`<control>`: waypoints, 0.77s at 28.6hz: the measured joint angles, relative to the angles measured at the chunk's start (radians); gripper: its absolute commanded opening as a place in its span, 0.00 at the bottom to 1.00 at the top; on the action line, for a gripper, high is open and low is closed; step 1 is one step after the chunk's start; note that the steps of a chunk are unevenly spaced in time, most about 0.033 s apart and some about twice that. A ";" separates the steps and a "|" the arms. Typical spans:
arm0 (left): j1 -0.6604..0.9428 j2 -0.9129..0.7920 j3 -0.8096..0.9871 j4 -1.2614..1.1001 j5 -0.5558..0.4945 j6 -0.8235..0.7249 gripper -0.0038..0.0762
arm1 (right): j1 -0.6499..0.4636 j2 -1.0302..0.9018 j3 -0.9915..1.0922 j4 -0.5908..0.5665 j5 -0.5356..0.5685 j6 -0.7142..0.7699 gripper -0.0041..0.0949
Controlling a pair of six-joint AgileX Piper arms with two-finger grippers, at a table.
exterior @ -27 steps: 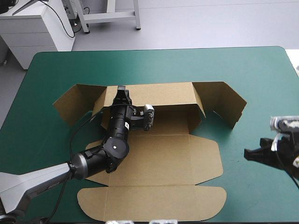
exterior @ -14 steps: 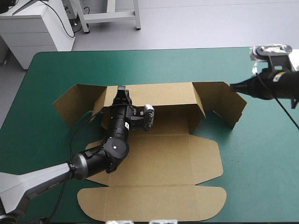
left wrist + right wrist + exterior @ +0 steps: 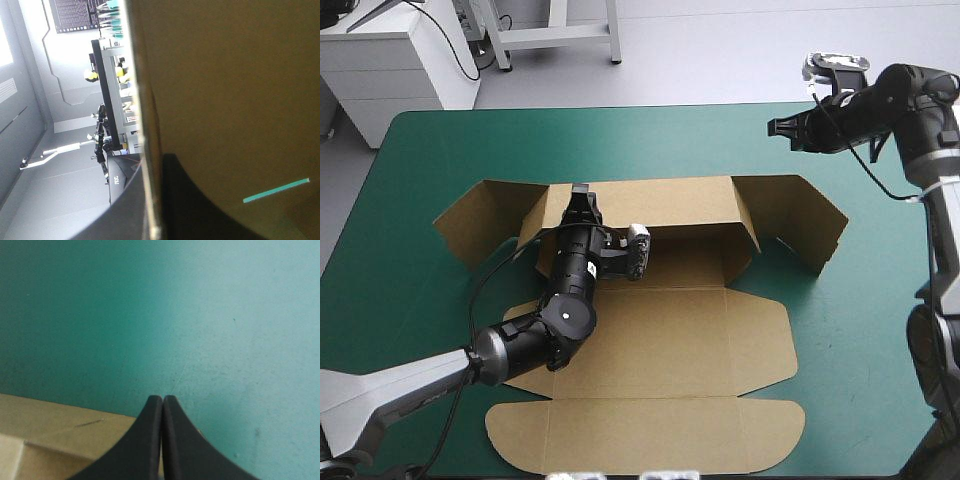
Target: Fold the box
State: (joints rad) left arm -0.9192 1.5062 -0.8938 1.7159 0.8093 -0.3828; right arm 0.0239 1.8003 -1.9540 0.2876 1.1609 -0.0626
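The left gripper (image 3: 581,195) pinches the far wall of the box (image 3: 660,340), likely to keep it up — the right gripper (image 3: 162,399), fingers together, hangs empty over the far cover (image 3: 620,140).

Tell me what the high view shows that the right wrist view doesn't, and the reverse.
Only the high view: the whole box, back wall raised, near panels flat, the left gripper clamped on that wall's top edge. Only the right wrist view: the right gripper shut in a pointed arch. Both: the teal-green cover and some of the box.
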 measured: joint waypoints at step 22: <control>0.080 0.001 0.000 0.015 -0.037 0.001 0.04 | 0.000 0.161 -0.011 0.149 0.078 0.038 0.02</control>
State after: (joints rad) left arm -0.8391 1.5073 -0.8938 1.7312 0.7718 -0.3820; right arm 0.0239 1.9613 -1.9646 0.4367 1.2390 -0.0242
